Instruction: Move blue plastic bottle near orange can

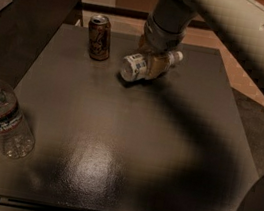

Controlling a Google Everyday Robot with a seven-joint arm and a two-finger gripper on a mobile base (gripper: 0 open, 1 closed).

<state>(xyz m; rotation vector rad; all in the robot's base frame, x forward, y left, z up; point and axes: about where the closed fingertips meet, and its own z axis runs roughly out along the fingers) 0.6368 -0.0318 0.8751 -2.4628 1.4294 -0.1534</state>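
The blue plastic bottle [139, 66], slim with a pale bluish-white label and a white cap, lies sideways in my gripper [154, 63] near the back of the dark table [115, 140]. The gripper is shut on the bottle's middle, its base pointing toward the front left and its cap to the right. The orange can [99, 37], orange-brown with a silver top, stands upright a short way to the left of the bottle, with a small gap between them.
A larger clear water bottle [1, 114] with a dark red-striped label stands at the table's front left edge. A darker counter [26, 13] adjoins the table on the left. My arm reaches in from the upper right.
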